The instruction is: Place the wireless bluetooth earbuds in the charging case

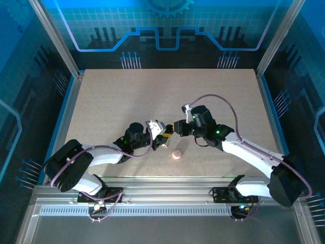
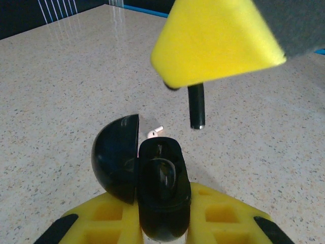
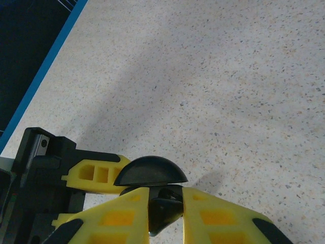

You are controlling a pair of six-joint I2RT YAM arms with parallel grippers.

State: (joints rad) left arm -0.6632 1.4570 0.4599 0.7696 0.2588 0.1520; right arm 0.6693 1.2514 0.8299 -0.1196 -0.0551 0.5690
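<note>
- The left arm (image 1: 101, 152) starts at the near left corner of the table (image 1: 127, 91). It lies low and stretches out to the right, toward the black case (image 2: 162, 188).
- The left gripper (image 2: 162, 223) is at the end of that arm. Its two yellow fingers (image 2: 200, 195) press on the two sides of the black case and hold it tight.
- The black case is open. From the left wrist, its round lid (image 2: 117, 157) swings out to the left of the case, and the hollow inside is in plain sight.
- A small white earbud (image 2: 155, 132) lies on the table just behind the black case.
- A black earbud (image 2: 196, 107) hangs just above the black case, a little to the right of its open mouth. Its stem points down and does not touch the case.
- The right gripper (image 3: 166, 195) pinches the top of that black earbud, with its yellow fingers closed on it. It sits right over the black case, nose to nose with the left gripper.
- The right arm (image 1: 249, 150) starts at the near right corner of the table. It bends at the elbow and reaches left to the black case.
- A round pink case (image 1: 176, 154) sits on the table near the black case, on the side closer to the arm bases. It is apart from both grippers.
</note>
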